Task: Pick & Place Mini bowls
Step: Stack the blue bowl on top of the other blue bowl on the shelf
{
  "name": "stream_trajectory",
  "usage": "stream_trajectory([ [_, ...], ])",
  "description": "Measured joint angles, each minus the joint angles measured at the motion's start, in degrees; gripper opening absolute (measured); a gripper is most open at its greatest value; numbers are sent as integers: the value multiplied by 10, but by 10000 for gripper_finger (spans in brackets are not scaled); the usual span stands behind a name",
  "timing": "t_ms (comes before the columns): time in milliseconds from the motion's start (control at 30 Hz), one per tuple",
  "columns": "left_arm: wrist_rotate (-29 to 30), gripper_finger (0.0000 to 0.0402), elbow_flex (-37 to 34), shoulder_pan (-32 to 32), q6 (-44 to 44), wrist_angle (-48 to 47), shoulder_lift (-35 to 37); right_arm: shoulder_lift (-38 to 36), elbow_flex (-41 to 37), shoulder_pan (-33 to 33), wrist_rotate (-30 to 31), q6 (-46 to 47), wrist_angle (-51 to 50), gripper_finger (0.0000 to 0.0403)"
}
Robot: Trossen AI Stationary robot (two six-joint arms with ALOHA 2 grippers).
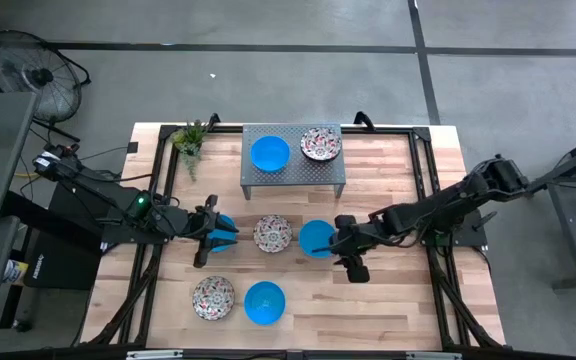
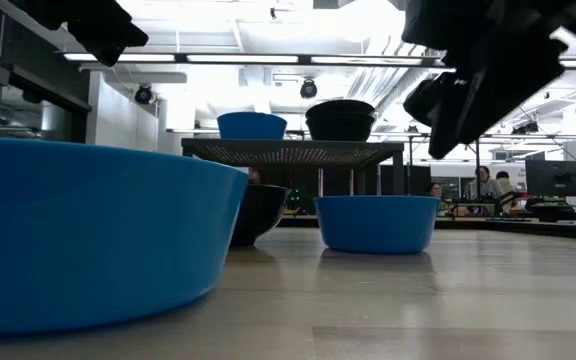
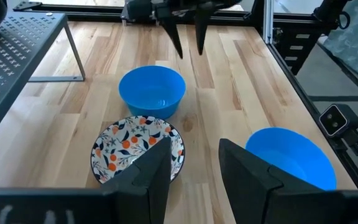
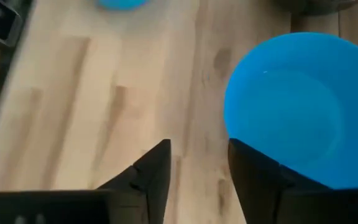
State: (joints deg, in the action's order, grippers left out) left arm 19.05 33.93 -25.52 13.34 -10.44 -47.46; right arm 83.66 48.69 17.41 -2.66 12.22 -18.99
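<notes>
Several mini bowls are in view. On the grey stand sit a blue bowl and a floral bowl. On the table rest a floral bowl, a blue bowl, and nearer, a floral bowl and a blue bowl. Another blue bowl shows partly beneath my left gripper. My left gripper is open above the table, facing the middle floral bowl. My right gripper is open, pointing down beside the middle blue bowl's rim and raised above it.
A small potted plant stands at the table's far left corner. Black frame rails run along the table's edges. Bare wood lies toward the near right. People sit at desks in the room behind.
</notes>
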Motion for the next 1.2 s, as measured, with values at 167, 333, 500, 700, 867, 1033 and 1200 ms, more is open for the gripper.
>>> stream_trajectory([
  [167, 0, 133, 0, 0, 0, 0, -1, 16, 0, -2, 23, -35, 5, 154],
  [333, 2, 133, 0, 0, 0, 0, -1, 19, 0, -7, 35, -56, 7, 149],
  [500, 2, 133, 0, 0, 0, 0, -1, 28, 34, -9, 56, -89, -6, 155],
  [700, 2, 133, 0, 0, 0, -1, -1, 96, 122, -11, 72, -128, -90, 157],
  [867, 2, 133, 0, 0, 0, -1, -1, 149, 185, -17, 61, -135, -168, 148],
  [1033, 2, 133, 0, 0, 0, -1, -1, 175, 204, -17, 48, -163, -177, 137],
  [1200, 2, 133, 0, 0, 0, -2, -1, 194, 202, -17, 31, -168, -195, 135],
])
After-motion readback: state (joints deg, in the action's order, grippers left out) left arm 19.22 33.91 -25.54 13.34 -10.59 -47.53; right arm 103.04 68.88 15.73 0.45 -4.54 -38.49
